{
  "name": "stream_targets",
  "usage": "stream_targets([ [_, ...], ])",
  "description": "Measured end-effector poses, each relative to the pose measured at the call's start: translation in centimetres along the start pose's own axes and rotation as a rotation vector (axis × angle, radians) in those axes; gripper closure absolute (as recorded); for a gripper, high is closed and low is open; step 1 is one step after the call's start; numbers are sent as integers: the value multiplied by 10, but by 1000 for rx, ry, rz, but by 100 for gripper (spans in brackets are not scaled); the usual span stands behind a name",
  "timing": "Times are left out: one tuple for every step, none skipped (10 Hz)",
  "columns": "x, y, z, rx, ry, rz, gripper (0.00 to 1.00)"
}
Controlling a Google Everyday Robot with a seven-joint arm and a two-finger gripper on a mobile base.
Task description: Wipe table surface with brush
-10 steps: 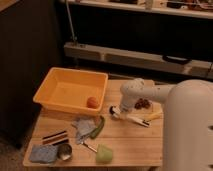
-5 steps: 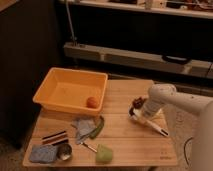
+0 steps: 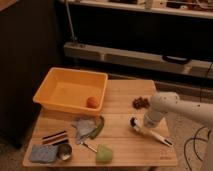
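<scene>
- the brush [image 3: 157, 136] lies flat on the right part of the surface [image 3: 125, 95], its dark bristle head towards the middle and its white handle running down-right towards the front edge.
- the gripper [image 3: 148, 124] is low over the brush, just behind the head, at the end of the white arm [image 3: 165, 106] that comes in from the right; it is pinching the handle.
- a dark reddish clump [image 3: 140, 102] sits just behind the arm.
- the orange tub [image 3: 46, 98] fills the back left corner, with a small orange ball [image 3: 92, 102] inside.
- front left: a grey cloth [image 3: 81, 125], a green object [image 3: 104, 153], dark strips [image 3: 55, 137] and a blue-grey sponge [image 3: 41, 153].
</scene>
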Motion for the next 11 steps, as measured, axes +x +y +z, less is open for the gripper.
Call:
stream_targets([
  [-7,20,4,-9,11,-30,100],
  [-16,38,9,-15,22,-63,100],
  [-25,51,12,-19,28,-96,100],
  [-40,61,16,-24,28,-135,100],
  [-52,65,18,-26,25,-162,100],
  [-75,71,22,-31,12,-204,100],
  [-91,73,25,-32,-2,-227,100],
  [-106,73,25,-31,-21,-247,100],
  [-120,71,25,-30,-38,-264,100],
  [-134,62,25,-25,-55,-270,100],
  [-139,50,25,-16,-62,-261,100],
])
